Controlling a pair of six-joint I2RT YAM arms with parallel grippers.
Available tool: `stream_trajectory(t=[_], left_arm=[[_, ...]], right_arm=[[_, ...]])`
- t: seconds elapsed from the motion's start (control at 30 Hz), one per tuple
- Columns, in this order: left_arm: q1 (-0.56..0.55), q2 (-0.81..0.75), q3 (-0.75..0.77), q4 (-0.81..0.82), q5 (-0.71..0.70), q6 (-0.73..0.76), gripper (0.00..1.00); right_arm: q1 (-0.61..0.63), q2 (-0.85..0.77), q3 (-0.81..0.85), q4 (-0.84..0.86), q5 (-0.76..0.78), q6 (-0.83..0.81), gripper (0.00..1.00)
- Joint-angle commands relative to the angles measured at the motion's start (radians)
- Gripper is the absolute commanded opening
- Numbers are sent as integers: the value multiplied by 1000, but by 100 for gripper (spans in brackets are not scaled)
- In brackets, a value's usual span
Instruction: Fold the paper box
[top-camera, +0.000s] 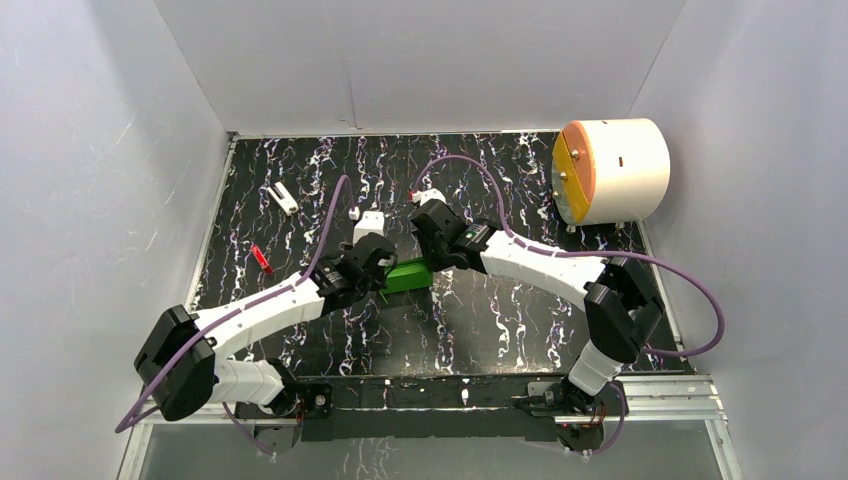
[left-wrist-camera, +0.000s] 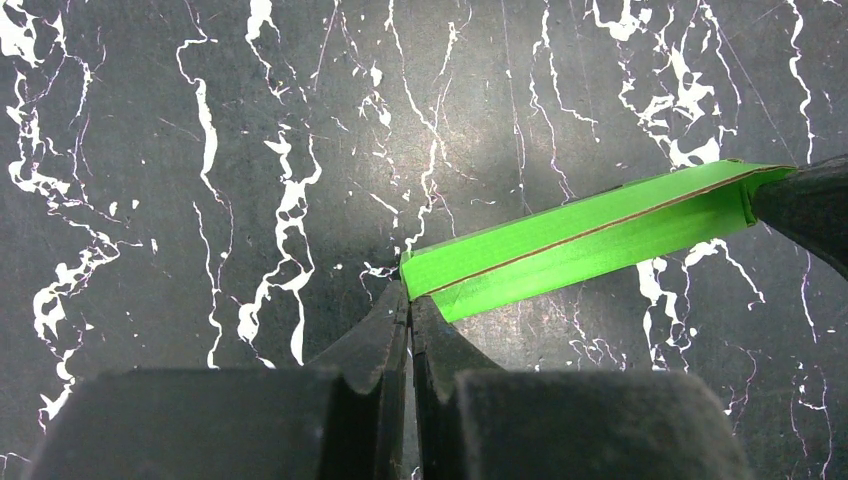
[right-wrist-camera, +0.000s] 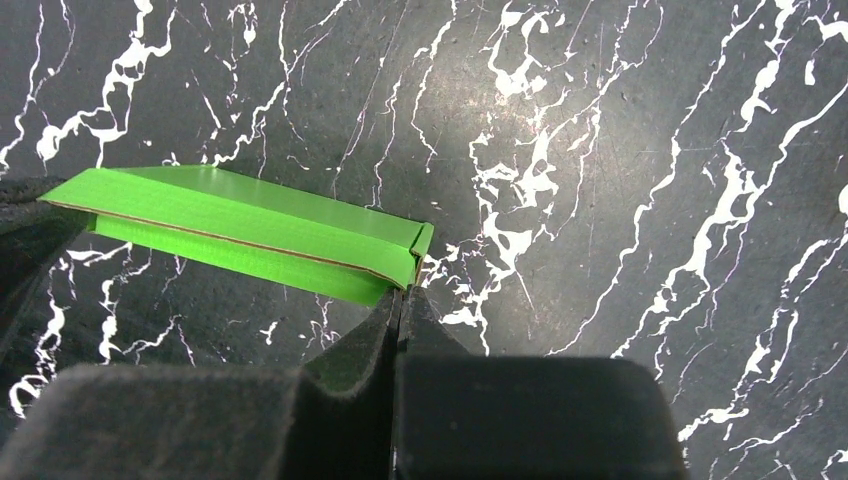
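The paper box (top-camera: 408, 275) is a bright green, flat, narrow rectangular box held up above the black marbled table between my two grippers. My left gripper (top-camera: 383, 268) is at its left end. In the left wrist view the jaws are shut, and the left gripper's tips (left-wrist-camera: 410, 292) touch the near end corner of the box (left-wrist-camera: 580, 245). My right gripper (top-camera: 436, 262) is at the other end. Its jaws are shut too, with its tips (right-wrist-camera: 403, 293) against the end flap of the box (right-wrist-camera: 250, 225). An edge of the box's card is pinched in the tips of each pair of jaws.
A large white cylinder with an orange-yellow face (top-camera: 610, 170) stands at the back right. A small white object (top-camera: 284, 198) and a small red object (top-camera: 261, 258) lie at the left of the table. White walls enclose three sides.
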Motion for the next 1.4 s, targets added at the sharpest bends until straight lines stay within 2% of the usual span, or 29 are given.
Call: stream_trajectory(t=[0.0,0.33,0.6,1.03,1.37], left_arm=[[-32,-22,-13,51,50,-39,0],[-45,-25,-30,57,44,-49,0],[-51,-21,-35,57,36,-49,0],[-52,-46,-49,74,54,-117,0],[-52,-18,9,29,27,-169,0]], right_arm=[[22,-6,24,109,-57,144,0],[22,-23,31,93,-30,216,0],[22,-13,54,58,-22,189,0],[24,-29,-63,138,-11,133,0],[52,-48,-109,162,18,130,0]])
